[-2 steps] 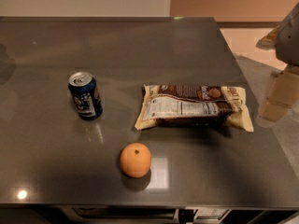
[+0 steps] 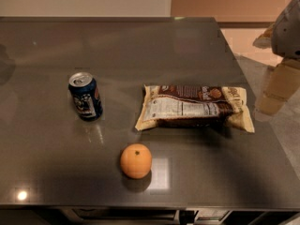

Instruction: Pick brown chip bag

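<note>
The brown chip bag [image 2: 194,108] lies flat on the dark grey table [image 2: 140,50], right of centre. It has tan edges, dark brown panels and a white nutrition label facing up. My gripper [image 2: 277,89] is at the far right edge of the view, beyond the table's right edge and apart from the bag. It holds nothing that I can see. Part of the arm [image 2: 287,26] shows above it.
A blue soda can [image 2: 85,95] stands upright to the left of the bag. An orange [image 2: 136,161] sits near the table's front edge, in front of the bag's left end. The table's right edge runs just past the bag.
</note>
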Robot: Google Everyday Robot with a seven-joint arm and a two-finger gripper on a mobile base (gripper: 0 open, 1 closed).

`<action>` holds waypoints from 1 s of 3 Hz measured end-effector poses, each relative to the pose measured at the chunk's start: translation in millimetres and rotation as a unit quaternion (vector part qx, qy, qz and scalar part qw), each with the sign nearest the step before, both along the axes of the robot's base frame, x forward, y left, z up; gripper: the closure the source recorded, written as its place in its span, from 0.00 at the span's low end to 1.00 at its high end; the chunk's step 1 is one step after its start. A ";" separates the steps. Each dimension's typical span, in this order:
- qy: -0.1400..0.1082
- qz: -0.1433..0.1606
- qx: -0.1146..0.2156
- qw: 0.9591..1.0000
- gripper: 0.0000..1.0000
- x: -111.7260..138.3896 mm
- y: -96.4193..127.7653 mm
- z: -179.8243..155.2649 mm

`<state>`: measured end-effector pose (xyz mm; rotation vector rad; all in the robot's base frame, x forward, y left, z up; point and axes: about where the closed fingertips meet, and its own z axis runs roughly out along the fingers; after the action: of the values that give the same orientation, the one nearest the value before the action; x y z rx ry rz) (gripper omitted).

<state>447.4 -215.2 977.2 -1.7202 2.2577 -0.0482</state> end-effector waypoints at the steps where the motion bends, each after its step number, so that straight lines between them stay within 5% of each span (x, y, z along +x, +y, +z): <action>1: 0.018 -0.022 0.004 1.000 0.00 21.9 2.4 -4.9; 3: 0.041 -0.073 0.006 0.997 0.00 56.1 8.9 -22.8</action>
<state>503.5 -206.3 954.4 -1.5765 2.4339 0.0049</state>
